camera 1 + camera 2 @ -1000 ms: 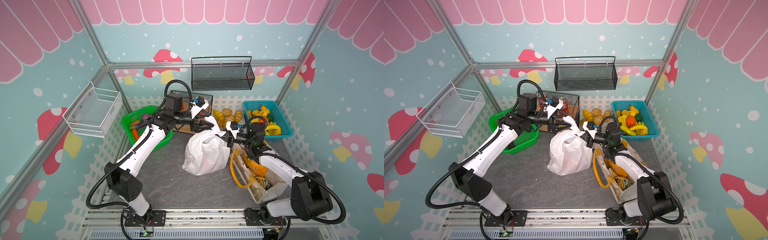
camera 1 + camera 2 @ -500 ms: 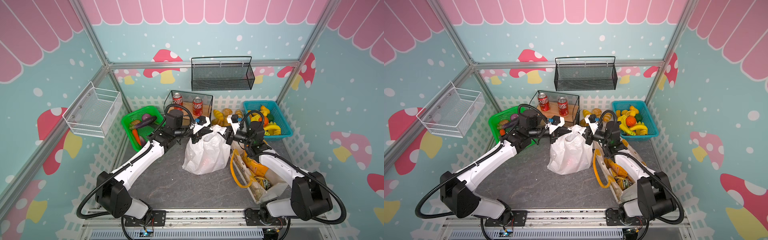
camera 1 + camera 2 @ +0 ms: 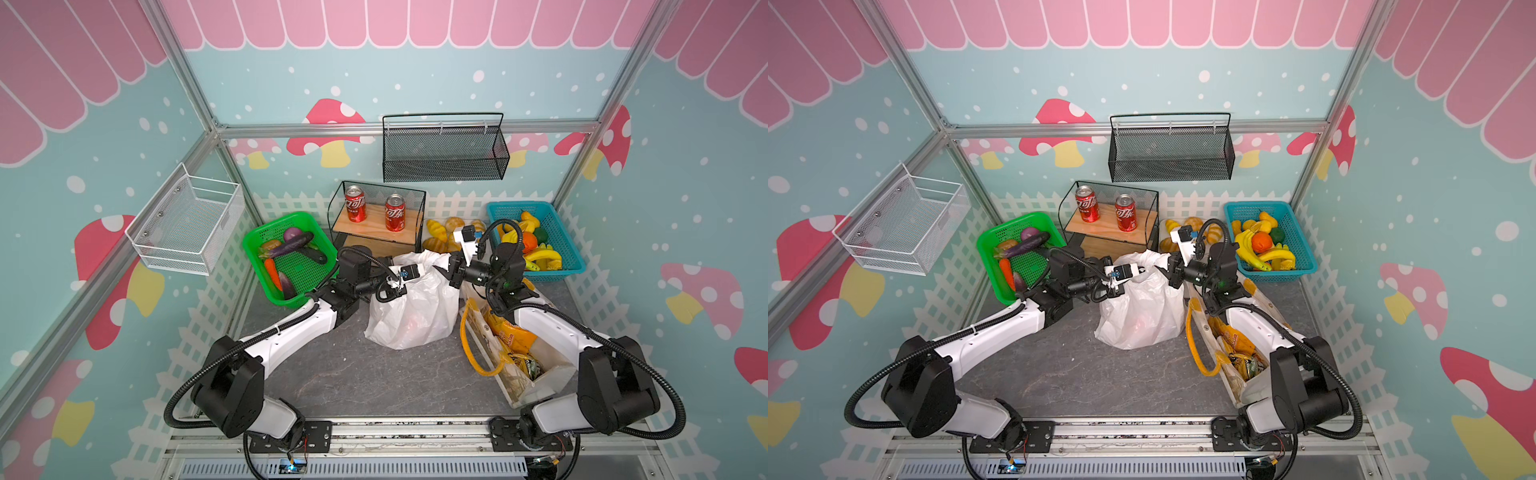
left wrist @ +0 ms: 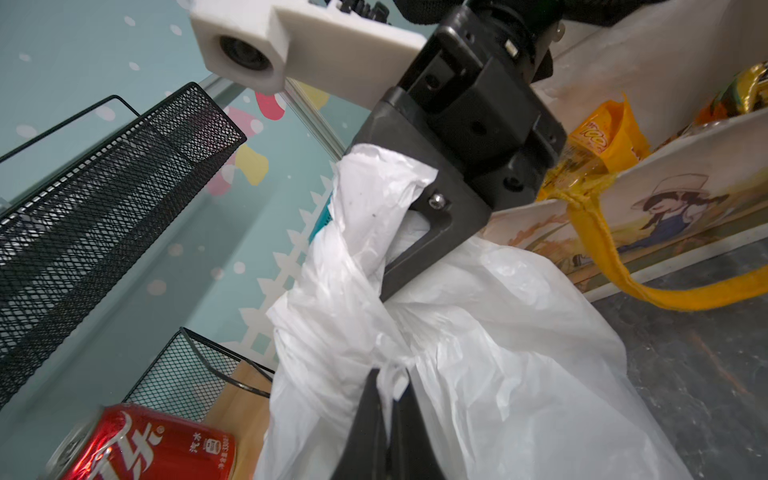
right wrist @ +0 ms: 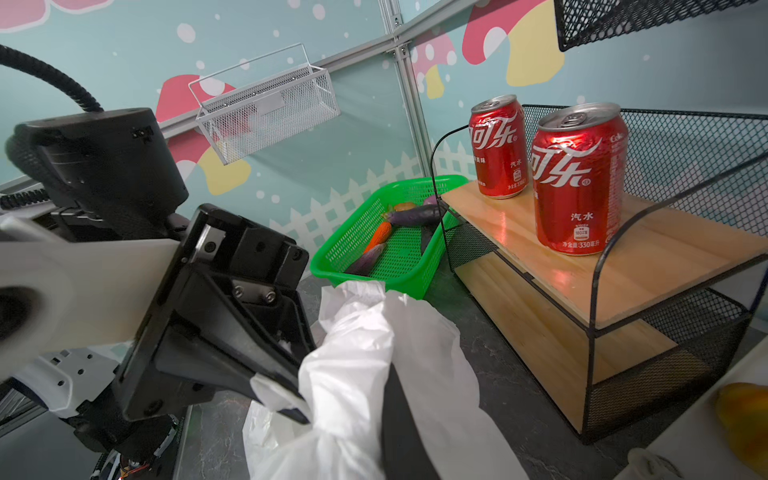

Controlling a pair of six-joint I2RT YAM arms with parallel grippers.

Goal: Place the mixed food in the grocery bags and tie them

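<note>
Grey surface [image 3: 332, 374] carries two bags: I see my left hand [image 3: 392, 286] and right hand [image 3: 448, 269] each pinching the twisted top of the white plastic bag [image 3: 411, 316], the tote [image 3: 557, 368] just beside it holding snack packets [image 3: 513, 336], two cans [image 3: 354, 203] [image 3: 395, 212] behind it.

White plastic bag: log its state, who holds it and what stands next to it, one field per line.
bag: white plastic bag, upright and bulging on the table
left gripper: shut on a bunch of the bag's top plastic
right gripper: at the bag's top, plastic draped over it; grip unclear
knot: no finished knot visible
neighbour: cream tote beside the bag, snack packets inside
</note>
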